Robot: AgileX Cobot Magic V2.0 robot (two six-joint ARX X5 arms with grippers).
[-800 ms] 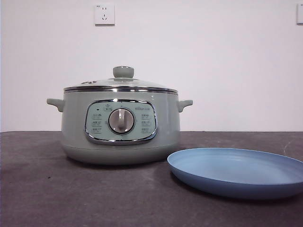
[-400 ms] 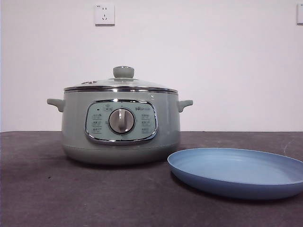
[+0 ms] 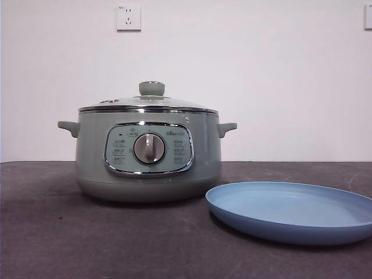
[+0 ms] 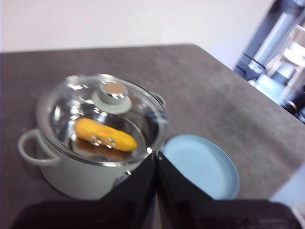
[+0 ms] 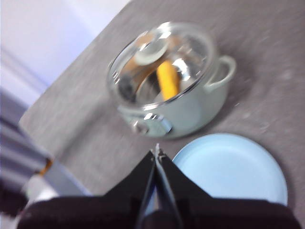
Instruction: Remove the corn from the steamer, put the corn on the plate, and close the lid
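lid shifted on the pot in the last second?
No. In the front view the lid sits on the pot as before, its knob in the same spot below the wall socket.

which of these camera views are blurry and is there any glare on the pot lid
Front view: sharp, evenly lit. Left wrist view: slightly soft, bright glints on the lid over the corn. Right wrist view: blurriest, glare streaks on the lid, pot and plate smeared.

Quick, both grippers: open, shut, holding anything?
Left gripper: jaws shut, holding nothing, above the table near the steamer.
Right gripper: jaws shut, holding nothing, up by the plate.
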